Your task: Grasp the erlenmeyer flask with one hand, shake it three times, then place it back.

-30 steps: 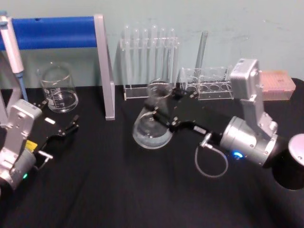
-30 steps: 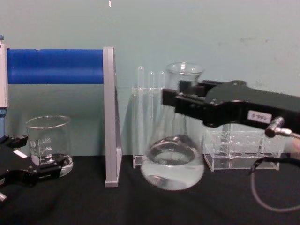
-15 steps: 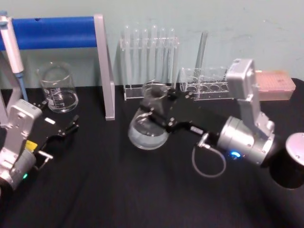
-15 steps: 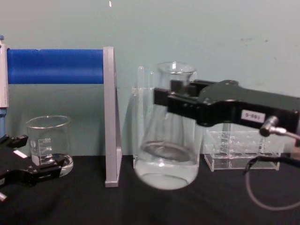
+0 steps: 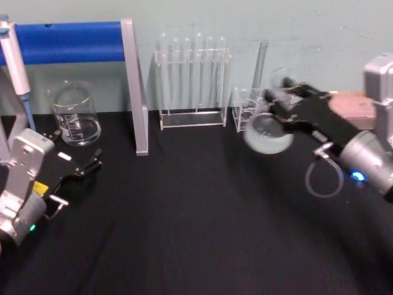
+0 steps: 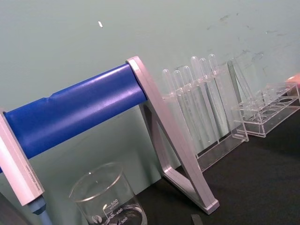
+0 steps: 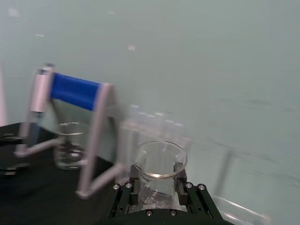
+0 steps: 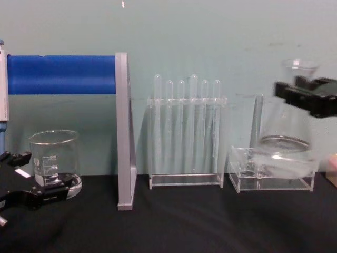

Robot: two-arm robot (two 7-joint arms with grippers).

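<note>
Black counter [image 5: 184, 233], pale green wall [image 8: 210, 31] behind; centre open. Right end effector [image 8: 296, 94] clamps the erlenmeyer flask [image 8: 284, 150] by its neck, aloft at the right edge. Left end effector [image 5: 91, 163] parked left, jaws apart.

Clear flask [image 8: 287, 142], blue bar [image 8: 62, 75], perhaps pinkish box [image 5: 347, 106].

Tabletop [image 5: 196, 221] centre open; tube rack [image 5: 191, 80], blue stand [image 5: 67, 42], beaker [image 5: 75, 114] along back
</note>
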